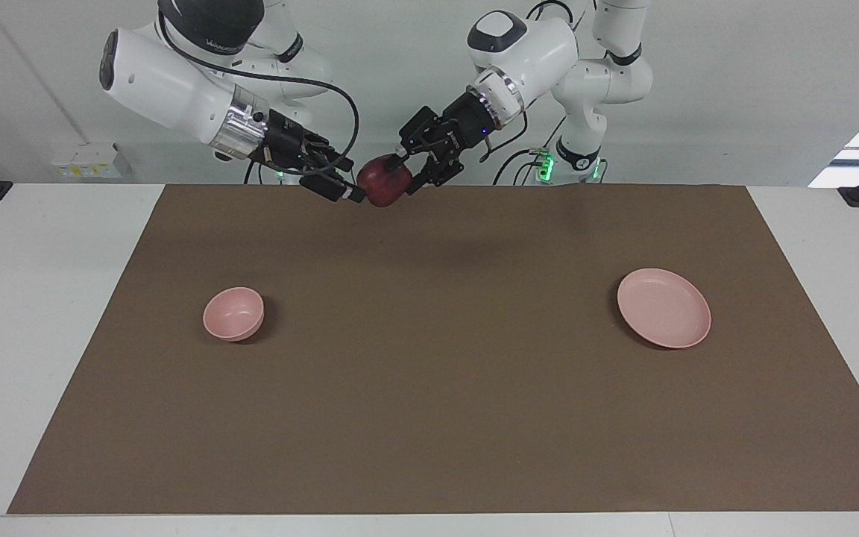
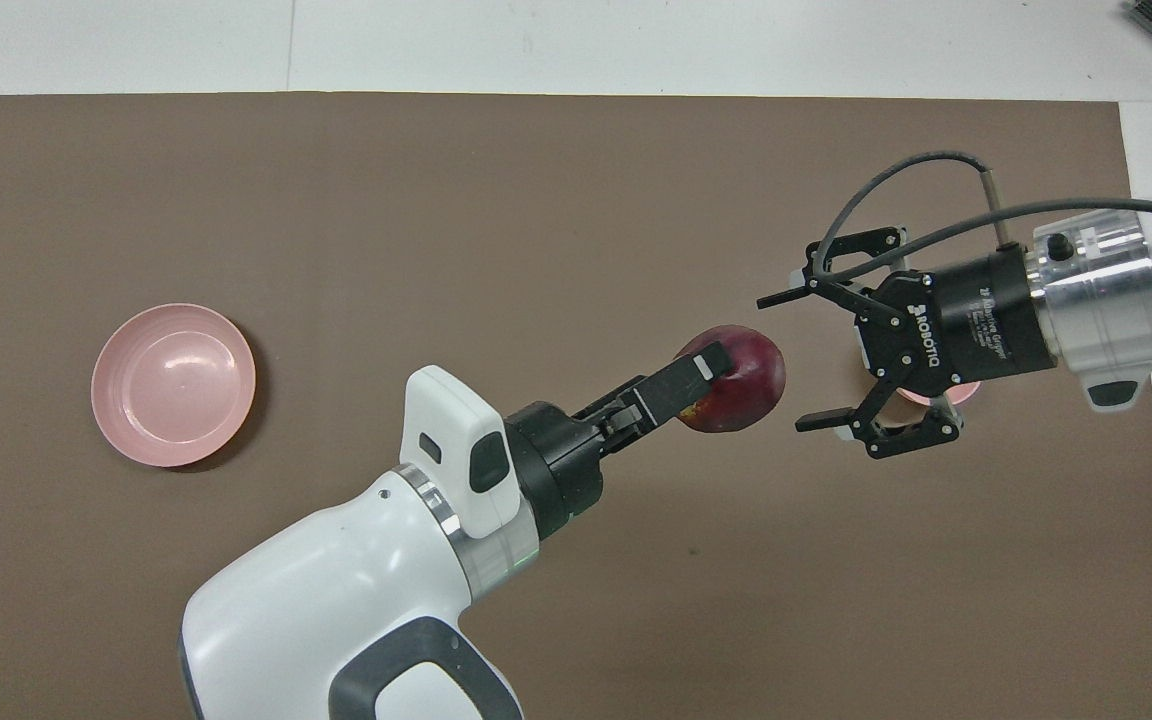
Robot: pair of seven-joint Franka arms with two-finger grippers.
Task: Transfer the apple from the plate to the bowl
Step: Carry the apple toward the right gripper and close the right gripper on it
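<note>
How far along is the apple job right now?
Done: the apple is off the plate, which lies bare. In hand: the left gripper holds the apple in the air, and the open right gripper is right beside it, apparently for a handover. Left: pass it over and put it in the bowl, which holds nothing yet.
</note>
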